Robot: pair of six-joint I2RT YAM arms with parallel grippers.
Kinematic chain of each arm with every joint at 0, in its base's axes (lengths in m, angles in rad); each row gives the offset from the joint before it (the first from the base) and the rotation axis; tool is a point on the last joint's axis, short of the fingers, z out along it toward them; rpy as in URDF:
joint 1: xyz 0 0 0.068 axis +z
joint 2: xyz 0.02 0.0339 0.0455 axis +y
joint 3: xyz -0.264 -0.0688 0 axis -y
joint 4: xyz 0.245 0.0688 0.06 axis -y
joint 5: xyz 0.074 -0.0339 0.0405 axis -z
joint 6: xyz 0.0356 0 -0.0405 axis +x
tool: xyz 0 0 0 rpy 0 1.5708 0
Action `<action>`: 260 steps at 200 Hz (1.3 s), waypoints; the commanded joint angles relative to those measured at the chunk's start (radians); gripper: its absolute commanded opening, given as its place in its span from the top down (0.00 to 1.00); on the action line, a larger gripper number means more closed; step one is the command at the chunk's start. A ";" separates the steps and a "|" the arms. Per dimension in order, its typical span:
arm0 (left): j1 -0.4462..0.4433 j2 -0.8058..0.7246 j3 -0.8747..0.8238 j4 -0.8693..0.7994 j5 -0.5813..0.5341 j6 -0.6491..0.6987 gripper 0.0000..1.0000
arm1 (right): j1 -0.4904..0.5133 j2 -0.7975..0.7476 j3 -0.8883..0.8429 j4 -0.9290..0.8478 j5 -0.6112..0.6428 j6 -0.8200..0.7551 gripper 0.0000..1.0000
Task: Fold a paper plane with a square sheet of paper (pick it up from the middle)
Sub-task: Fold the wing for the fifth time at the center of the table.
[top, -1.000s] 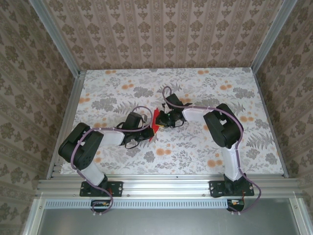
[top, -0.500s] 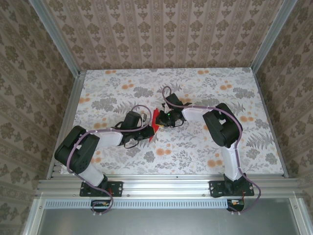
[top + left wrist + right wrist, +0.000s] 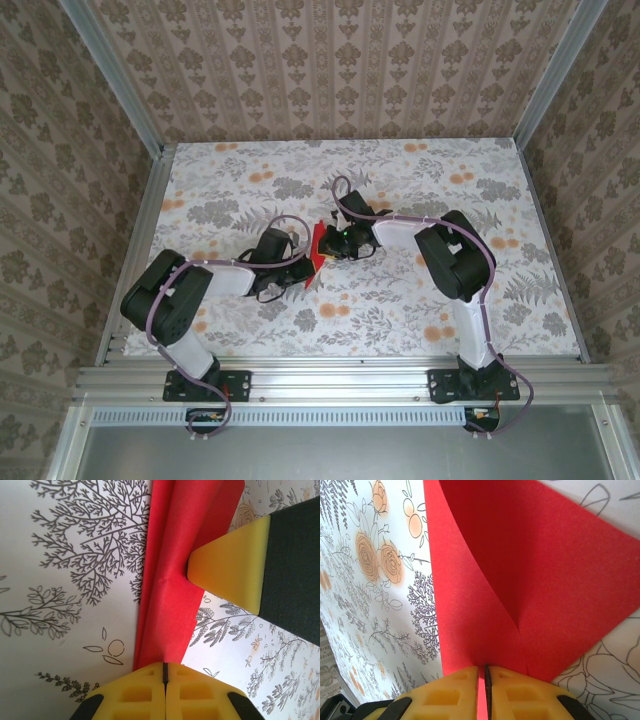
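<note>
Risk notes, both arms on one fold. Red paper (image 3: 316, 250) sits just left of centre in the top view, over the floral table (image 3: 450, 180), caught between the two wrists. It is creased lengthwise into a narrow, part-folded shape, and I cannot tell whether its lower edge touches the table. Left gripper (image 3: 165, 666) is resting on one end, pads pressed together at the bottom of its wrist view with the sheet running out from beneath them. Right gripper (image 3: 483, 669) is part open at the paper, with a red sliver showing in the slit between its pads. One of its yellow fingers (image 3: 230, 572) shows at the right of the left wrist view, against the sheet. My worries are these. With two grippers on one thin sheet, any pull apart or twist could tear it or drag it from under one of them. Pushing the wrists together could buckle it off the crease, and I see a small wrinkle beside that finger. If one gripper lifts early, the layers may spring open. The wrists are close, so a collision is possible.
</note>
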 commanded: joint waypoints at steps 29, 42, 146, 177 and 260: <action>0.005 0.020 -0.041 -0.049 -0.035 0.010 0.96 | -0.005 -0.079 -0.017 0.087 -0.046 -0.004 0.85; 0.005 0.020 -0.051 -0.044 -0.033 0.016 0.97 | 0.001 -0.086 -0.018 0.102 -0.052 0.005 0.85; 0.013 0.022 -0.091 -0.011 -0.001 0.046 0.99 | 0.047 0.039 0.014 0.112 -0.109 0.048 0.88; 0.018 0.016 -0.104 0.000 0.008 0.042 0.99 | 0.045 0.077 0.035 0.098 -0.104 0.046 0.88; 0.016 0.014 -0.102 -0.083 0.111 0.120 0.99 | -0.027 0.165 0.162 0.024 -0.030 0.008 0.88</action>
